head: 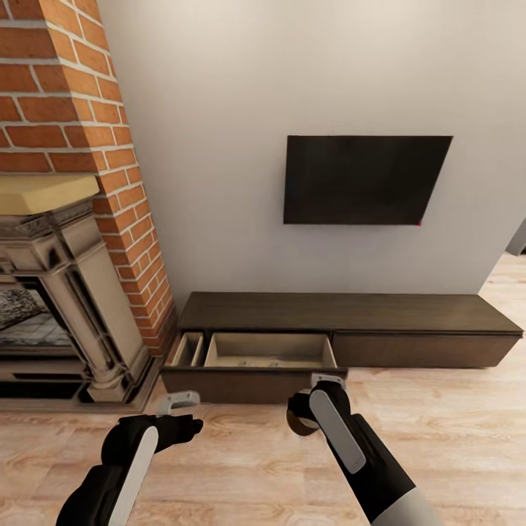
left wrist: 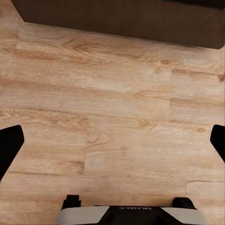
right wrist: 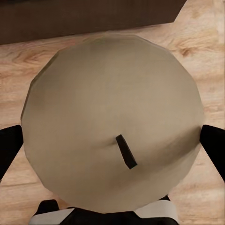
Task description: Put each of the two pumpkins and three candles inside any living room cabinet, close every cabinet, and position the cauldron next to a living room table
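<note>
Head view: low dark cabinet (head: pixel 351 313) along the far wall, under a black TV (head: pixel 365 180); brick fireplace (head: pixel 66 219) at far left.
Drawer: left drawer (head: pixel 267 352) pulled out toward the robot, pale beige inside; narrower compartment (head: pixel 188 349) just left of it; right front shut flush.
Right gripper (head: pixel 303 416): low, just in front of the open drawer's front edge, above the plank floor (head: pixel 453 438); holds something round and brownish.
Right wrist view: candle (right wrist: pixel 112 122) seen end-on, beige-grey disc with a small dark wick, pinched between the two black fingers (right wrist: pixel 9 147) at either side; floor and the cabinet's dark front beyond it.
Left gripper (head: pixel 183 427): near left, over bare floor, well short of the cabinet.
Left wrist view: fingertips (left wrist: pixel 9 145) spread wide at the frame's edges, nothing between them; floor planks below, dark cabinet front along the far edge.
Candle position: in the right gripper, outside the drawer, just beside its front.
</note>
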Robot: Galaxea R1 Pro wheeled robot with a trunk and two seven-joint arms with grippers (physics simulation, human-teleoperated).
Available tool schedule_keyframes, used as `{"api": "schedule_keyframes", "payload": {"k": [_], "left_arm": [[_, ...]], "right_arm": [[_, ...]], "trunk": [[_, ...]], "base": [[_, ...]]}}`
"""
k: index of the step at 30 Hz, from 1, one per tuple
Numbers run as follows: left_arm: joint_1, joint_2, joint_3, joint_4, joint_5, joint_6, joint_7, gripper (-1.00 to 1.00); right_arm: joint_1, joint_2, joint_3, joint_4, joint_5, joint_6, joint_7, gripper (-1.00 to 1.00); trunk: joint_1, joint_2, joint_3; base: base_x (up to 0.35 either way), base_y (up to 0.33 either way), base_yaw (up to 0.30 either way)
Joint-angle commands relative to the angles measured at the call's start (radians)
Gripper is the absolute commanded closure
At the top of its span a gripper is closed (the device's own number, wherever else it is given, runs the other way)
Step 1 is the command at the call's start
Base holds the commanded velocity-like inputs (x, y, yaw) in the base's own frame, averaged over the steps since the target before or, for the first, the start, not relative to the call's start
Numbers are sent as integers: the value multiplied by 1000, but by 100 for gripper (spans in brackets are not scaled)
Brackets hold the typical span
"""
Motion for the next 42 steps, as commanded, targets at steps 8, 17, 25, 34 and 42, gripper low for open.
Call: {"api": "schedule_keyframes", "payload": {"k": [8, 17, 25, 34, 42], "left_arm": [[-1, 5, -1, -7, 11, 4, 10, -100], [-1, 222, -12, -14, 650, 4, 5, -100], [-1, 416, -15, -7, 1217, 4, 2, -100], [0, 416, -18, -5, 1228, 4, -53, -100], [2, 416, -21, -2, 1227, 4, -148, -100]], "right_arm": [[-1, -3, -33, -39, -13, 10, -11, 100], [6, -19, -235, -78, -157, 124, 48, 100], [23, -136, -274, -64, -178, 127, 394, 100], [26, -140, -281, -56, -177, 125, 416, 100], [26, -140, -282, -34, -177, 118, 416, 100]], "trunk": [[1, -2, -2], [1, -2, -2], [1, -2, -2], [1, -2, -2], [1, -2, -2]], "base": [[188, 0, 0], [9, 0, 0], [80, 0, 0], [156, 0, 0], [184, 0, 0]]}}
